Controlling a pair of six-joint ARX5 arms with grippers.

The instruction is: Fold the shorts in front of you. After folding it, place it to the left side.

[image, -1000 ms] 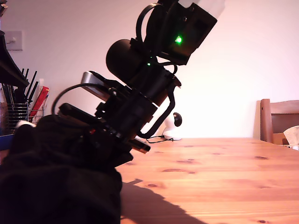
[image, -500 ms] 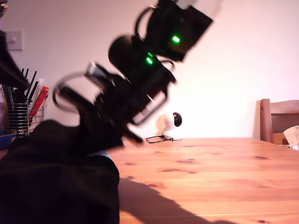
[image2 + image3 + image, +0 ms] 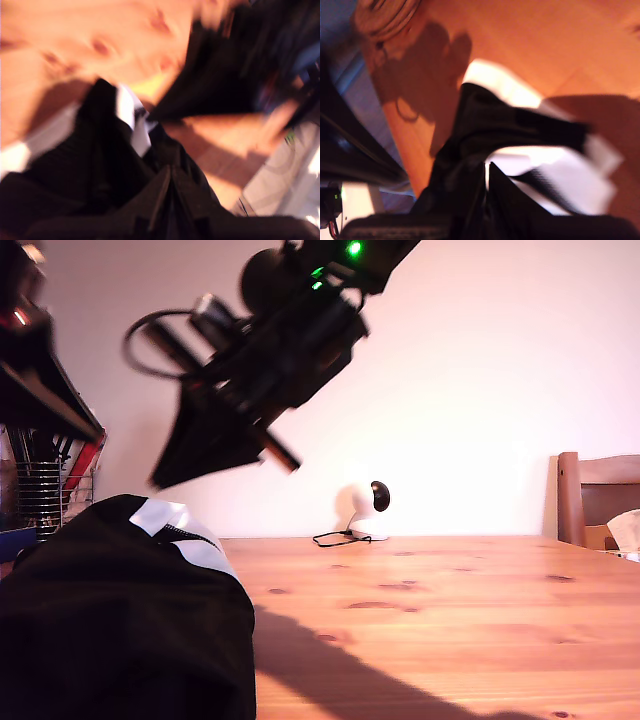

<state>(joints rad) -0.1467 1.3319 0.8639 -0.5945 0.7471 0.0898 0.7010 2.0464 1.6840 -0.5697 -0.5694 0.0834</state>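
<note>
The black shorts (image 3: 120, 620) lie in a wrinkled heap on the wooden table (image 3: 450, 620) at the exterior view's lower left, a white bit (image 3: 165, 515) showing on top. An arm hangs above the heap, its gripper (image 3: 165, 478) a dark wedge pointing down, clear of the fabric. A second arm (image 3: 40, 390) crosses the exterior view's left edge. My first gripper (image 3: 169, 172) looks shut above the shorts (image 3: 100, 165). My second gripper (image 3: 487, 167) also looks shut. Black fabric (image 3: 485, 115) runs up to its fingers, and blur hides whether any is pinched.
A wire rack of utensils (image 3: 40, 480) stands behind the shorts at the exterior view's left. A small white device with a cable (image 3: 365, 512) sits at the table's back edge. A wooden chair (image 3: 595, 495) stands at the exterior view's right.
The arm that was pressed down on the shorts has lifted up and away. The heap stays on the table, and its white bit now shows.
</note>
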